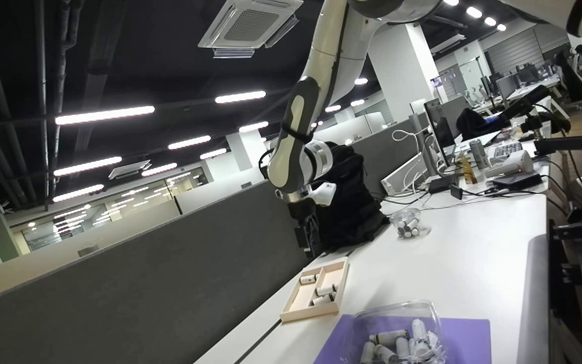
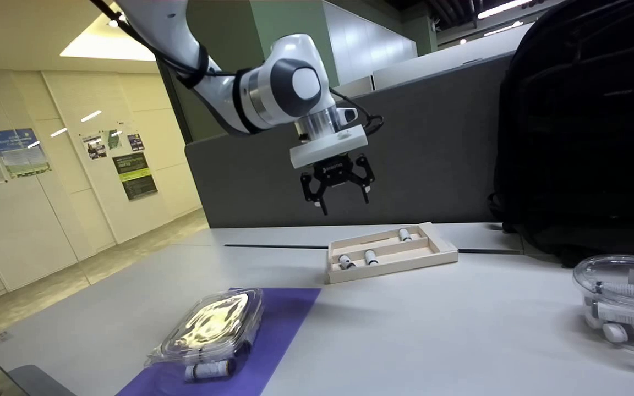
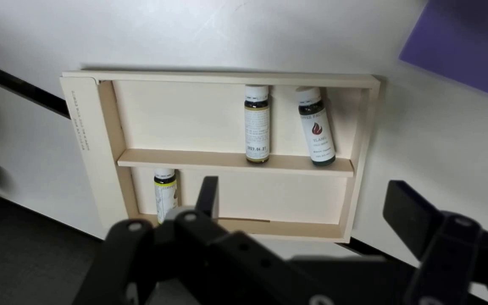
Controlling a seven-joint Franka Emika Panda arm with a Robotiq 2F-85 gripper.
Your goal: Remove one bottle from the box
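Observation:
The shallow wooden box, divided into two long compartments, lies on the white table; it shows in both exterior views [image 1: 311,316] [image 2: 399,268] and in the wrist view [image 3: 87,144]. One compartment holds two white-capped bottles lying down: a yellowish-banded bottle [image 3: 257,131] and a green-bottomed bottle [image 3: 318,131], which lies slightly askew. The other compartment holds a third bottle [image 3: 165,195], its lower end hidden behind a finger. My gripper [image 3: 303,203] is open and empty above the box; it also shows in both exterior views [image 1: 310,250] [image 2: 346,205], clear of the bottles.
A flat purple sheet [image 2: 289,311] [image 1: 465,338] lies beside the box, under a clear plastic container [image 2: 212,322] of bottles. A round clear tub [image 2: 622,275] of bottles stands on the table. A black backpack [image 2: 592,137] leans at the grey partition [image 2: 432,165].

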